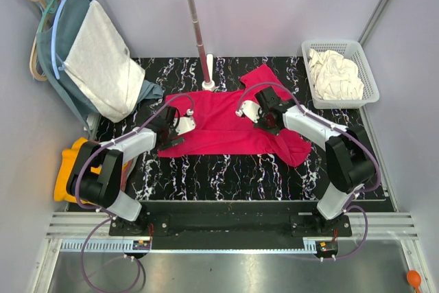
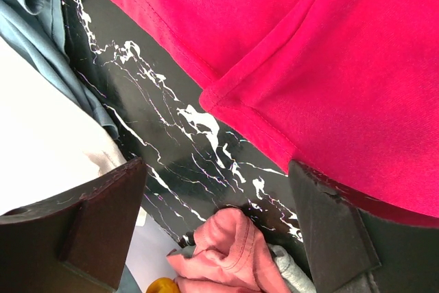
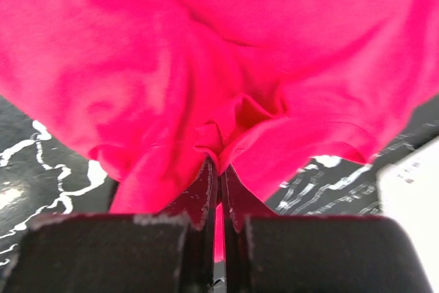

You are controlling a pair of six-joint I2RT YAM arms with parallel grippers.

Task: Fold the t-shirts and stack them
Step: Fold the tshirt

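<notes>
A bright pink t-shirt (image 1: 226, 127) lies spread on the black marbled table (image 1: 206, 176). My right gripper (image 1: 264, 119) is shut on a pinched fold of the pink t-shirt (image 3: 226, 121) at its right side. My left gripper (image 1: 173, 125) is open at the shirt's left edge; its fingers (image 2: 103, 204) straddle bare table beside the pink t-shirt's hem and sleeve (image 2: 288, 66), holding nothing. A pile of salmon and yellow garments (image 1: 79, 166) lies off the table's left edge and shows in the left wrist view (image 2: 226, 252).
A white basket (image 1: 370, 80) with a cream garment (image 1: 335, 73) stands at the back right. A rack pole (image 1: 197, 25) stands behind the shirt. White and blue-grey garments (image 1: 103, 60) hang on hangers at the back left.
</notes>
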